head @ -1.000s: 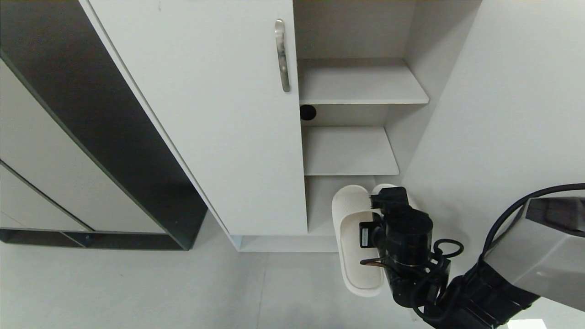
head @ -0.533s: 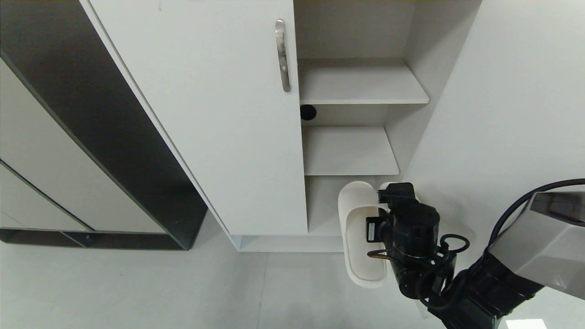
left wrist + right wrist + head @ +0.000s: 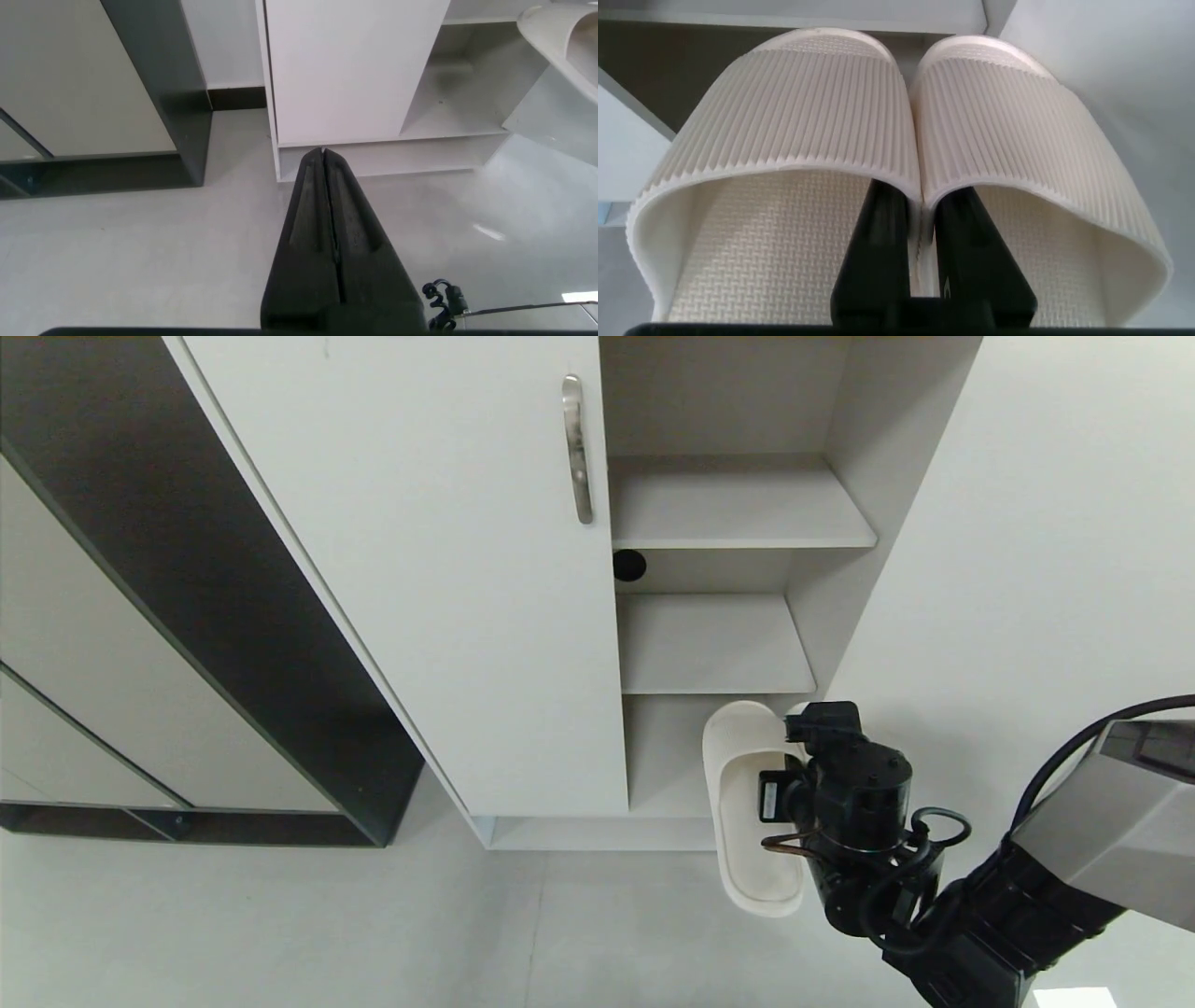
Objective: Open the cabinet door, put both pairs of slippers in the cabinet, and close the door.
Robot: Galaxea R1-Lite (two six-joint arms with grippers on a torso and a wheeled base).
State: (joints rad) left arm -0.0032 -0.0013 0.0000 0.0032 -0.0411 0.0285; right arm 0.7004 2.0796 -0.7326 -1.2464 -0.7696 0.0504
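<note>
Pinching slipper pair (image 3: 747, 821) together, right hand (image 3: 920, 201) before bottom compartment (image 3: 658, 756) of open cabinet (image 3: 738, 504).

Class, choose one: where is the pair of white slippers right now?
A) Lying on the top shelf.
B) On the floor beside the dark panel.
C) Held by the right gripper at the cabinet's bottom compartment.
C: the right gripper pinches the slippers together, toes pointing toward the bottom compartment.
</note>
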